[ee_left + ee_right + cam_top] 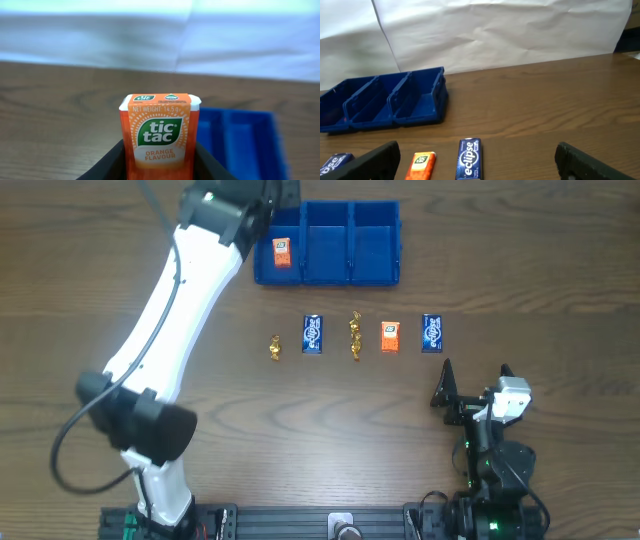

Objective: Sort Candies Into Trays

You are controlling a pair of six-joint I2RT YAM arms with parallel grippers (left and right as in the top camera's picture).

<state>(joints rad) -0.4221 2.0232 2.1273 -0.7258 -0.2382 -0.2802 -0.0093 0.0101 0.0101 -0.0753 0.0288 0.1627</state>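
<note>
The left gripper (160, 161) is clamped on the orange mint box (160, 131), seemingly above the blue tray's (325, 278) left compartment; the right gripper (475, 372) rests with fingers apart. It is best to lower the box between the walls before releasing.

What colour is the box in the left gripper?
The box is orange; left wrist view.

The orange box (160, 135) bears a logo, weight and flavour lines; the blue pack (469, 160), seemingly, a wordmark.

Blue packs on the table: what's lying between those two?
In the top view, gold-wrapped candies and an orange box lie in the row between the left-hand blue pack and the right-hand blue pack.
</note>
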